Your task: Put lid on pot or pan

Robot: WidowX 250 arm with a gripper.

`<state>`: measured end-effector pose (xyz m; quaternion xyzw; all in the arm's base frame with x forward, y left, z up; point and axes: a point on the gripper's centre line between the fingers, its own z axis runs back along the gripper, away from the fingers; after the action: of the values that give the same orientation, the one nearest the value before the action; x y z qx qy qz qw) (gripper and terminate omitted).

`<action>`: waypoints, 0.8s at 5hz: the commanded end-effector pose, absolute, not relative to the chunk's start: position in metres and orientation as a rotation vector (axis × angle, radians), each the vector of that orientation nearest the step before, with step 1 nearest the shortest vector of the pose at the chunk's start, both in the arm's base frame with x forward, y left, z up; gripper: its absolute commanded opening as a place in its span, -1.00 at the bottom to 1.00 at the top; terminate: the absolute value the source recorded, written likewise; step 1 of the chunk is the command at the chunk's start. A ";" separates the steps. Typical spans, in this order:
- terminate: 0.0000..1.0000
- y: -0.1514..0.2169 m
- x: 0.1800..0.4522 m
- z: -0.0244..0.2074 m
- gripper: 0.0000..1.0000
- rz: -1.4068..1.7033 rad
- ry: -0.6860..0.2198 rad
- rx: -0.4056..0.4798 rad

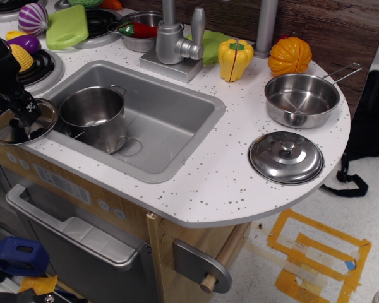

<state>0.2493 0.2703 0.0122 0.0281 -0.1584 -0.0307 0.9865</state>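
The flat shiny steel lid [38, 121] lies on the counter's front left corner, just left of the sink. My black gripper [26, 112] reaches down from the upper left, its tip at the lid's middle. Its dark body hides how the jaws stand. The tall steel pot [96, 118] stands upright and uncovered in the left part of the sink [177, 120], right beside the lid.
A shallow steel pan [302, 100] with a wire handle and a domed knobbed lid [285, 158] sit at the right. The faucet [174, 39], a bowl of toy vegetables [139, 31], a yellow pepper [235, 59] and an orange pumpkin [289, 55] line the back. A stove burner [41, 63] is at the left.
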 end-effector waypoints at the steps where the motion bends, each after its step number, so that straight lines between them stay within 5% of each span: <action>1: -1.00 0.280 0.252 0.021 -1.00 -0.048 -0.344 0.082; 3: -1.00 0.280 0.252 0.023 -1.00 -0.042 -0.339 0.077; 4: -1.00 0.279 0.254 0.042 -1.00 -0.044 -0.333 0.101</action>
<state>0.2471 0.2706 0.0214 0.0190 -0.1399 -0.0139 0.9899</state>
